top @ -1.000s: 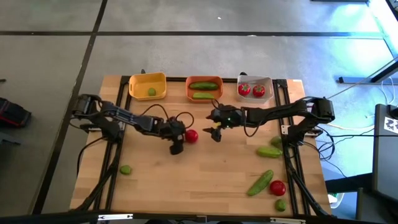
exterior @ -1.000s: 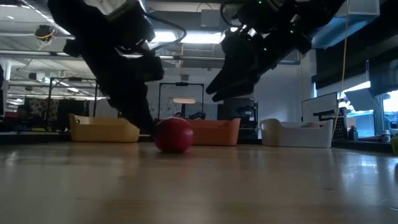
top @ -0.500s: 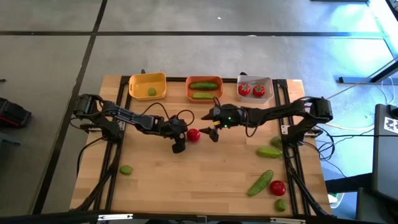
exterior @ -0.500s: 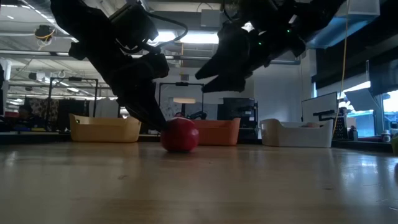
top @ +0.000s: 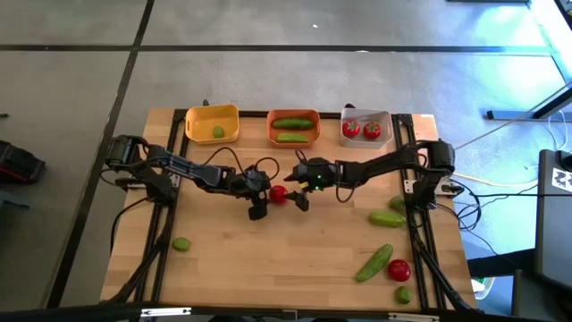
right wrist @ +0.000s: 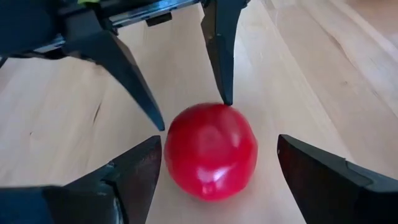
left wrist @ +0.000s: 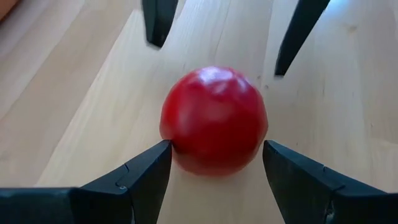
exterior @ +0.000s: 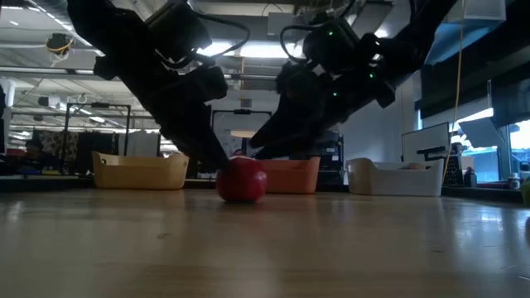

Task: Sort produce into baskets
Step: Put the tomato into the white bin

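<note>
Mid-table, toward the back edge: one tomato (top: 278, 193) resting on wood, left gripper (top: 258, 191) and right gripper (top: 299, 189) both spread apart around it. Risk: fingers collide, tomato rolls away.

The right gripper (top: 298, 190) moves in from the tomato's (top: 278, 193) right until its spread fingers flank it, opposite the left gripper (top: 260, 199)

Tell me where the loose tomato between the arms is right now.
In the high view the tomato lies mid-table, below the orange basket, between the open left gripper and open right gripper.
</note>
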`<state>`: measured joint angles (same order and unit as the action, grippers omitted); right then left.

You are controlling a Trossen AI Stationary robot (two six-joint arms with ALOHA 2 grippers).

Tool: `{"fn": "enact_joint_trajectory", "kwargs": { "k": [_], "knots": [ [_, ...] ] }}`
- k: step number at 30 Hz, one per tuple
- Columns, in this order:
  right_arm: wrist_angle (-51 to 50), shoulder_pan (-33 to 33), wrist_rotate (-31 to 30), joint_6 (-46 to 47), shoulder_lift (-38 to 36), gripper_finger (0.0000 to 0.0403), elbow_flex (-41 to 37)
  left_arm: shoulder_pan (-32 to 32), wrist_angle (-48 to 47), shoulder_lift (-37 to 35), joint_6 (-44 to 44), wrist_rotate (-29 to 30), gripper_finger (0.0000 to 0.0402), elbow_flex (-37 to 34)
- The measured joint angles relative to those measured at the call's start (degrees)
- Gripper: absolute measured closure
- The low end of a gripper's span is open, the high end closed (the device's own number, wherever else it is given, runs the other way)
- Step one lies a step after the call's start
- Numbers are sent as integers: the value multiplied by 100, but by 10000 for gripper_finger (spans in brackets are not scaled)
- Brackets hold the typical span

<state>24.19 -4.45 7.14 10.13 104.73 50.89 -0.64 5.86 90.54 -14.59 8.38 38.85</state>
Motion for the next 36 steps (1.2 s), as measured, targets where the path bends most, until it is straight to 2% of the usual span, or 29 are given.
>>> {"fn": "enact_joint_trajectory", "kwargs": {
  "k": [10,27,31,36],
  "knots": [
    [185,0,-2,-439,48,93,0,0,84,0,111,31,153,0],
    [350,0,121,-450,41,92,2,0,90,0,67,147,153,0],
    [330,0,142,-461,41,72,2,0,172,0,83,151,153,0],
    [349,0,140,-622,41,25,2,0,412,0,117,153,153,0]
  ]
}}
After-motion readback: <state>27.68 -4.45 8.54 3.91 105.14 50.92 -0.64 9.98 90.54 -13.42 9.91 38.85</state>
